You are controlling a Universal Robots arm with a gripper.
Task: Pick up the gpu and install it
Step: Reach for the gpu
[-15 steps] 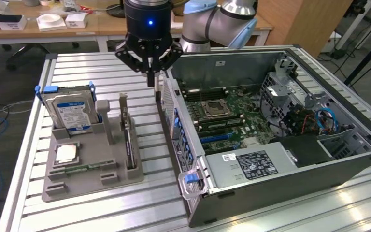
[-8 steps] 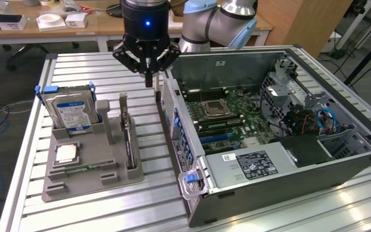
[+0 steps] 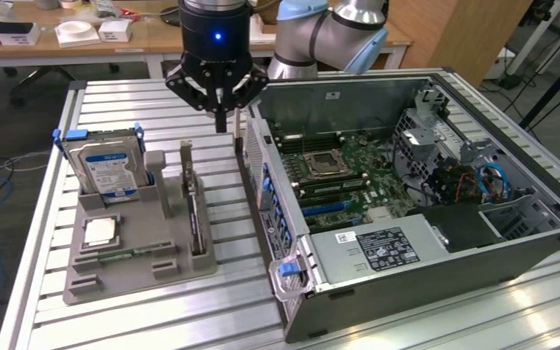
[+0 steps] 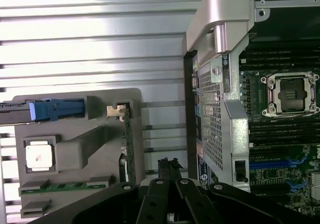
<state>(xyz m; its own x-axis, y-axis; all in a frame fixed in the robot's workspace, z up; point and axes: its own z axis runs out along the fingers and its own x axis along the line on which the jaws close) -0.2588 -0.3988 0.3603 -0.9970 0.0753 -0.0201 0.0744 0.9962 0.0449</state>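
One gripper (image 3: 222, 124), clenched on nothing, hangs over the slatted worktop (image 3: 134, 102), above the gap between the grey holder tray (image 3: 125, 281) and the open computer case (image 3: 513, 248). In the exterior view, the gpu (image 3: 195, 211) stands on edge in that tray, roughly six o'clock from my gripper and apart from it. The hard drive (image 3: 105, 164) stands at eight o'clock.
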